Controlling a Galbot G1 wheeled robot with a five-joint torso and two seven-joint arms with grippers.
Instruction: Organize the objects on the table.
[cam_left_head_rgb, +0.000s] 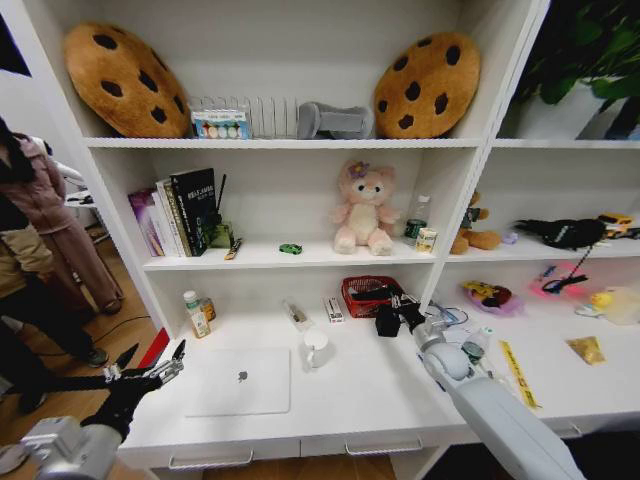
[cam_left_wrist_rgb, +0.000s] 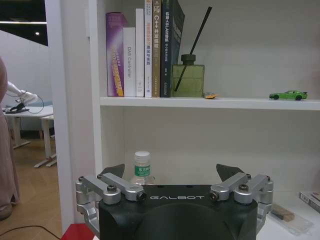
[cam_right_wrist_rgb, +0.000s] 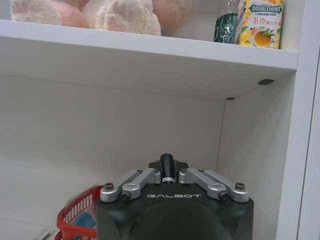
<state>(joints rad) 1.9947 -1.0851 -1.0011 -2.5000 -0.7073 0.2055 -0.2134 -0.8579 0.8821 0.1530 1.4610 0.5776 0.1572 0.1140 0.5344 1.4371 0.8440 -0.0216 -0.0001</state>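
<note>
Left end effector (cam_left_head_rgb: 150, 372) spread open beside slim silver closed laptop (cam_left_head_rgb: 240, 381): stiff, slippery, grip an edge; right end effector (cam_left_head_rgb: 399, 312) clamps thin black marker (cam_right_wrist_rgb: 166, 164).

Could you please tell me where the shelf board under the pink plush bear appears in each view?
Head view: the shelf board runs across the middle, under the plush bear and green toy car.
Left wrist view: the board carries that car.
Right wrist view: the board lies beneath the bear's feet.
Shared landmarks: car, bear.
</note>
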